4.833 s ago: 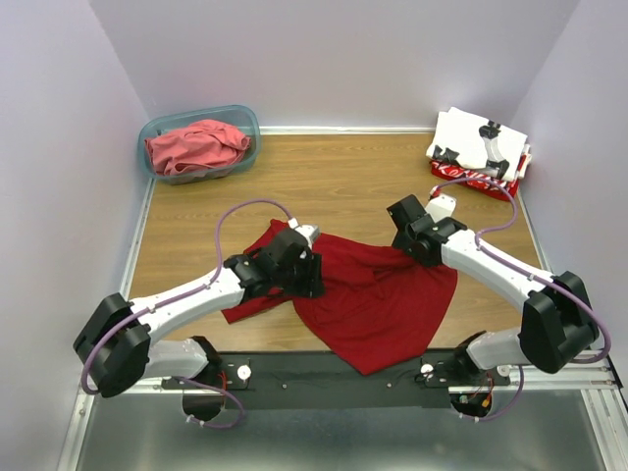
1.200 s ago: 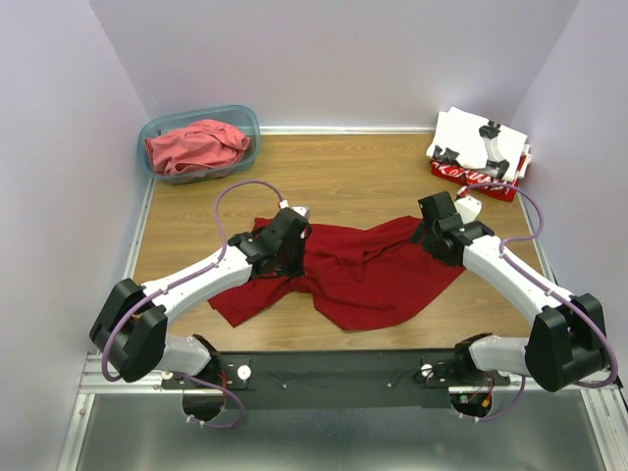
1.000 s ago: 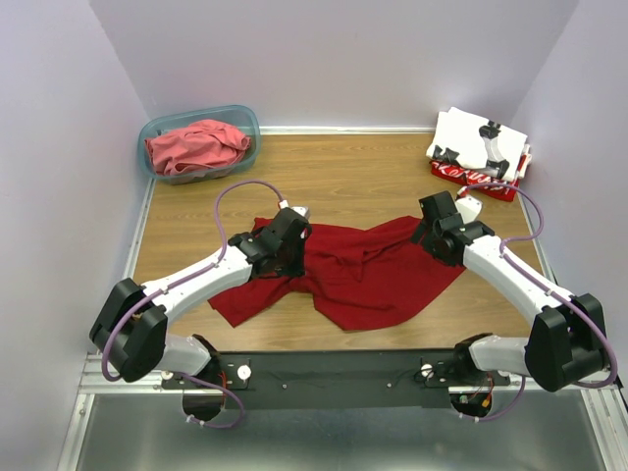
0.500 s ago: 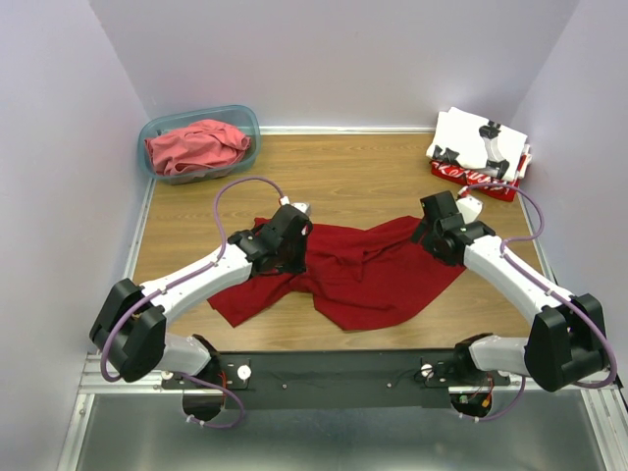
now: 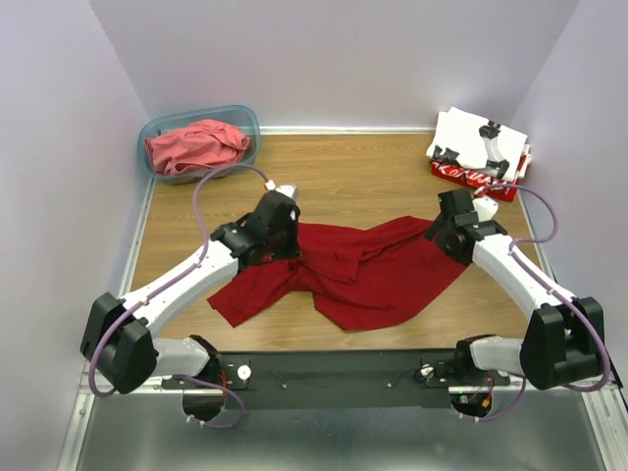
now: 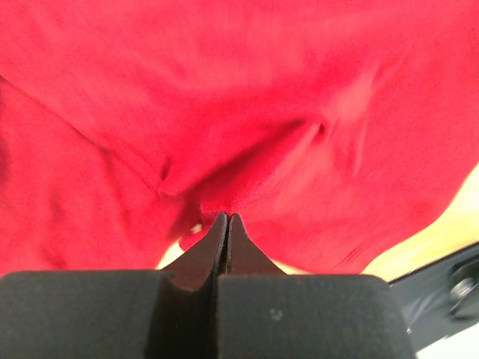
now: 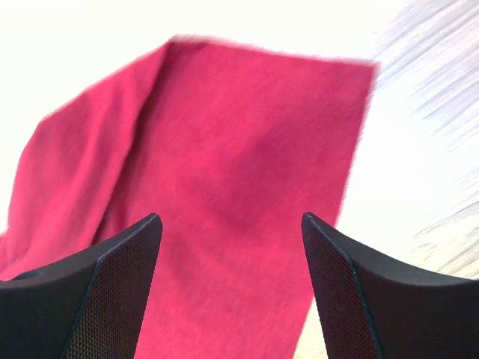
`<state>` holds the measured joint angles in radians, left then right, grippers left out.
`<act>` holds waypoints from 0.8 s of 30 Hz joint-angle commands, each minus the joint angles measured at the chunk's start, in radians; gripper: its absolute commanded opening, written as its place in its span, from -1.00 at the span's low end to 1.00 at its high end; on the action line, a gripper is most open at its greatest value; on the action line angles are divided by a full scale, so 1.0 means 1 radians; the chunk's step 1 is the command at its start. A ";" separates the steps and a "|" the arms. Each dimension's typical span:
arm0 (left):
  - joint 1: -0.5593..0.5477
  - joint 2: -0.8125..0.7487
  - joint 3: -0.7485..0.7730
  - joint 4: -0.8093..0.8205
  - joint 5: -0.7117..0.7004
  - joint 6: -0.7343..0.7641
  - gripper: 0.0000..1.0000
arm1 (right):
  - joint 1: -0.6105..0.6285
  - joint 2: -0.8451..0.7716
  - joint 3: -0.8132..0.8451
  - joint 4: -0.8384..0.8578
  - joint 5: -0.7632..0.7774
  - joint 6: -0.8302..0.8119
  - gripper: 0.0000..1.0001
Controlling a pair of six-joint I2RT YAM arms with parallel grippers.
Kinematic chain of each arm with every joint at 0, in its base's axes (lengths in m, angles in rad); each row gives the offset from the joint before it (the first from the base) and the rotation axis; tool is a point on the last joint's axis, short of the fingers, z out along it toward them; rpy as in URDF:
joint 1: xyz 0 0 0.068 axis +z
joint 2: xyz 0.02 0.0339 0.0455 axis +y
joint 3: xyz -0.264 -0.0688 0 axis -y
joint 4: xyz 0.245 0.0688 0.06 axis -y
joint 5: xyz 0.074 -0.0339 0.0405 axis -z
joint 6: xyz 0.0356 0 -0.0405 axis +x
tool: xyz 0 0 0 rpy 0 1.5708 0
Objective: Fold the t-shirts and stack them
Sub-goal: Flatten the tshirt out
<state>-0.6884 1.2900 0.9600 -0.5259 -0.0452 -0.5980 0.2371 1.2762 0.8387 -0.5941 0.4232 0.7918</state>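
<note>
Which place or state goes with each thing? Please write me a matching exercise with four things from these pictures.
Things:
1. coral shirt
2. white shirt
3. left gripper
4. right gripper

Places or states:
A. open, above an edge of the deep red shirt
B. at the far right of the table
C. in the teal tub
D. shut, pinching the deep red shirt

Pairs: 1-C, 2-B, 3-D, 4-A
</note>
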 commanded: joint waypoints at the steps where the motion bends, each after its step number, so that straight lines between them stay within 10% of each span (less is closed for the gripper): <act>1: 0.067 -0.058 0.071 0.010 -0.019 0.023 -1.00 | -0.093 0.009 -0.023 0.046 -0.023 -0.074 0.64; 24: 0.220 -0.096 0.114 0.007 -0.027 0.073 -1.00 | -0.492 0.264 -0.016 0.269 -0.293 -0.259 0.24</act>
<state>-0.4789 1.2247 1.0496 -0.5152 -0.0540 -0.5461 -0.2302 1.5211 0.7994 -0.3584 0.1738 0.5552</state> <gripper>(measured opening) 0.007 0.631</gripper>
